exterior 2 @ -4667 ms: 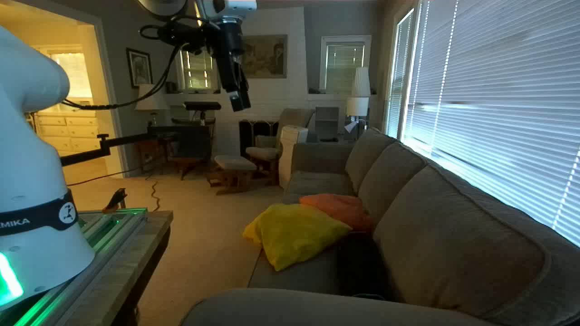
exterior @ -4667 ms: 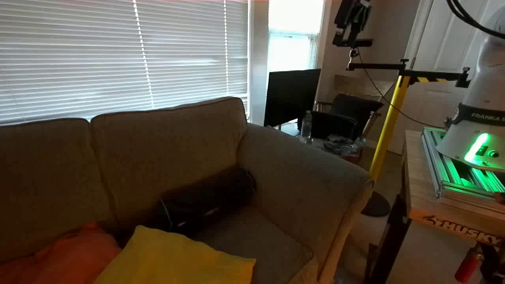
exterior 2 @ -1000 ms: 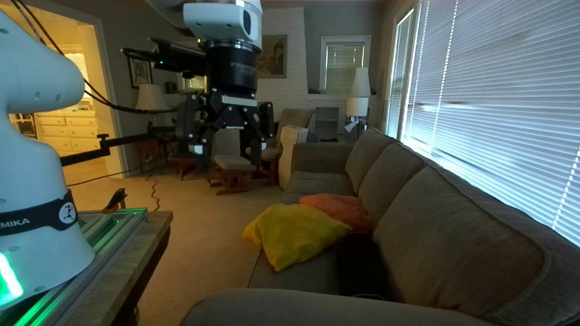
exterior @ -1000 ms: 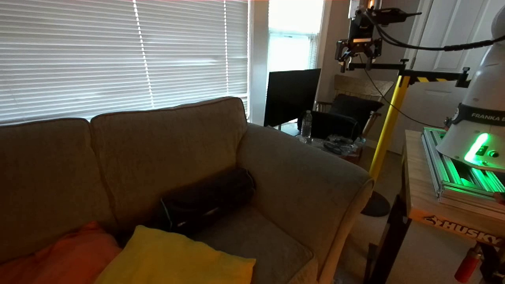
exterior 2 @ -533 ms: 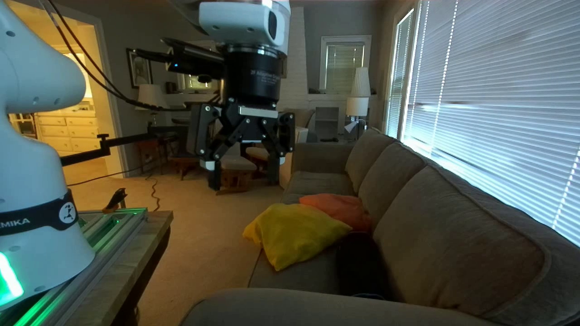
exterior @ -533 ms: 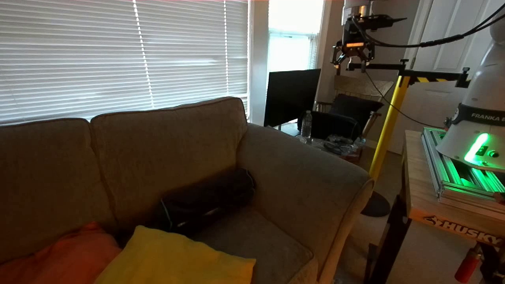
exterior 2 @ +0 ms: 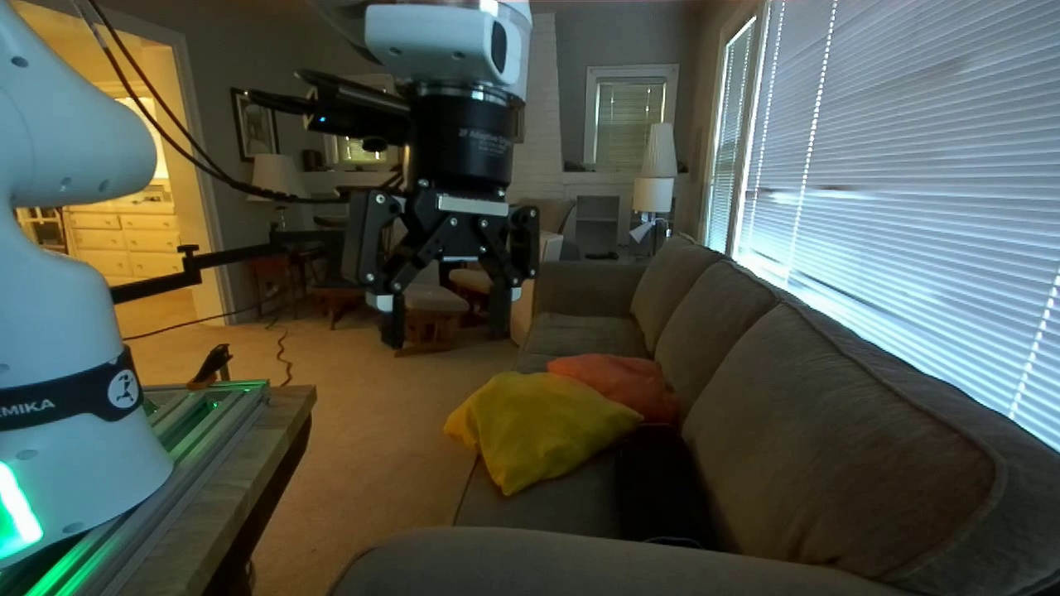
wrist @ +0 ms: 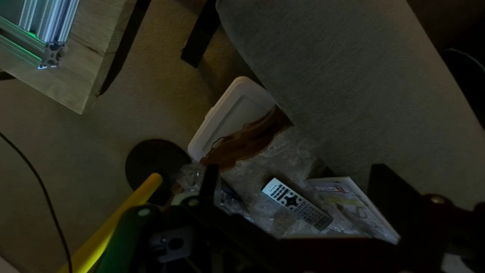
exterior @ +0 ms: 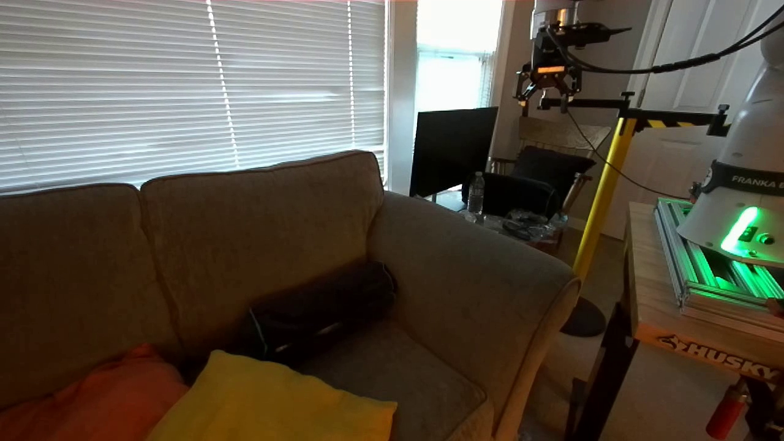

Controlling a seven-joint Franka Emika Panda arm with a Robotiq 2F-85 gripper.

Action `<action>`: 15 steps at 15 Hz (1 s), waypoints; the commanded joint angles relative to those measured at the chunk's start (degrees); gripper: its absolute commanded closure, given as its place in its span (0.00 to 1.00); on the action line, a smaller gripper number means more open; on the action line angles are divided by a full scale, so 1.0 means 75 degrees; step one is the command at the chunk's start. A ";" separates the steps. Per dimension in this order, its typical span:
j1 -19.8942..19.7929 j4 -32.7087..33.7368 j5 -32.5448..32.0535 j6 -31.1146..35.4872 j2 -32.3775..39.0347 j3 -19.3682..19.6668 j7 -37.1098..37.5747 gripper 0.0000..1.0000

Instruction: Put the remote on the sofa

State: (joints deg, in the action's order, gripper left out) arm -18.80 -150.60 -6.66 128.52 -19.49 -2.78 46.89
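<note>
Remote (wrist: 297, 204), one: slim, pale face with dark buttons; lies flat, face up, on a grey counter (wrist: 261, 170) next to the padded arm of the sofa (wrist: 360, 94)
Case (wrist: 352, 206), one: flat, printed front; rests just beside the remote on the same counter; whether they touch cannot be told
Gripper (exterior 2: 445, 323), one: hangs in the air, pointing down; jaws stand wide apart, released; in the wrist view the remote shows between them, well apart from both
Sofa, one: brownish-grey fabric, padded back and arms; shows in both exterior views
Yellow cushion (exterior: 275, 398), one, and orange cushion (exterior: 104, 392), one: lie on the sofa seat, the yellow overlapping the orange
Bolster (exterior: 331, 303), one: dark; lies on the seat against the sofa's back, by the arm
Bottle (exterior: 476, 195), one: clear; stands upright beyond the sofa's arm, near a black screen (exterior: 453, 150)
Pole (exterior: 603, 196), one: yellow; shows between the sofa's arm and a wooden workbench (exterior: 649, 275)
Arm base (exterior: 710, 223), one: white, green light glowing; sits on the workbench
</note>
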 commanded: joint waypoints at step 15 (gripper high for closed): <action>0.0834 0.4684 -0.0554 0.0995 0.5657 0.1625 -0.5540 0.00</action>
State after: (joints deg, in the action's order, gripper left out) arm -14.36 -126.74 -8.04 139.62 12.89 7.65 10.12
